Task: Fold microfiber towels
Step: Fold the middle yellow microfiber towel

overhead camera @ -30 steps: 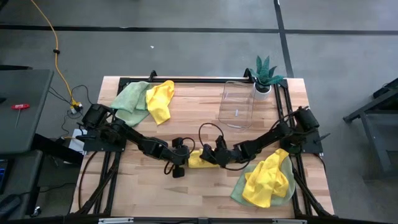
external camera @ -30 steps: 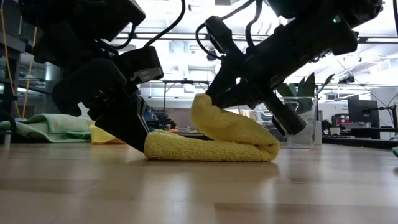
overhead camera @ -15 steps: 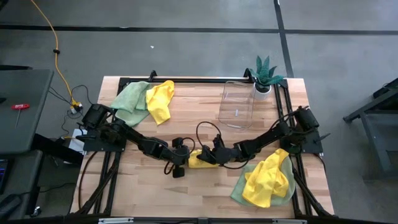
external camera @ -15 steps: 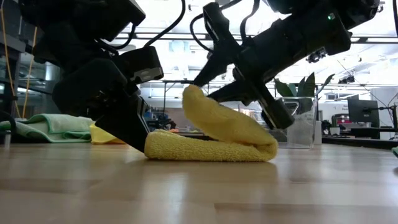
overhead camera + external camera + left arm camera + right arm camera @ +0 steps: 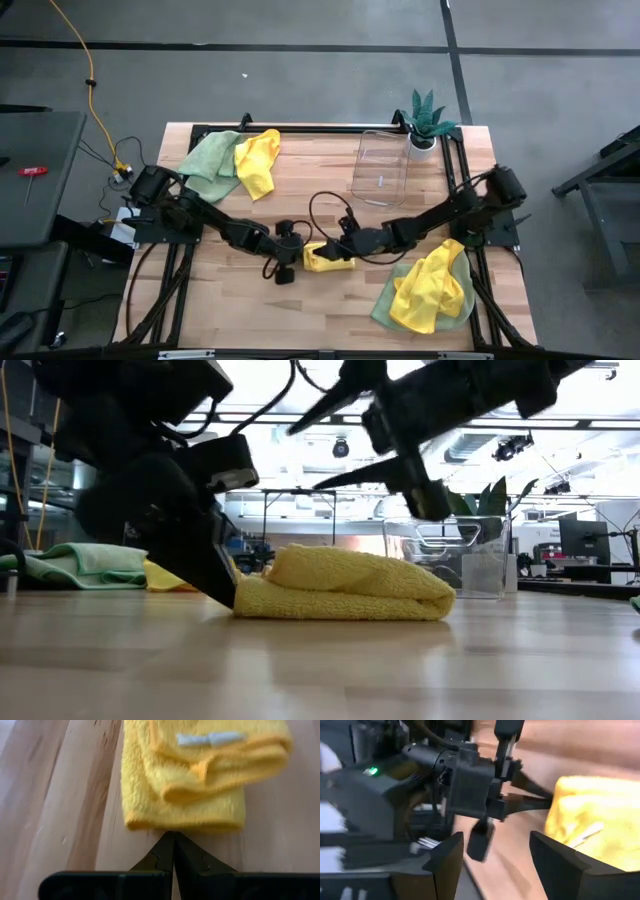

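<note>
A folded yellow towel [image 5: 328,258] lies on the wooden bench [image 5: 300,310] near its middle, toward the front edge. In the low view it sits as a flat, doubled-over bundle [image 5: 345,597] with its upper layer resting on the lower one.

The left tool [image 5: 293,252] is at the towel's left end, its two fingers pressed together, tips down on the bench just beside the cloth's edge (whether they nip a thread of it cannot be told). The left wrist view shows those closed fingertips [image 5: 172,851] meeting right at the towel's hem [image 5: 185,825].

The right tool [image 5: 347,238] hangs above the towel's right half with its fingers spread apart and nothing between them. In the low view it sits clear above the cloth [image 5: 385,415].

To the right, near the front corner, a yellow towel [image 5: 428,285] lies crumpled over a pale green one [image 5: 383,305].

Farther back stands a clear plastic container [image 5: 383,165], with a small potted plant [image 5: 426,118] beyond it at the rear right. At the rear left, a green towel [image 5: 208,160] and another yellow towel [image 5: 258,160] lie heaped together.
</note>
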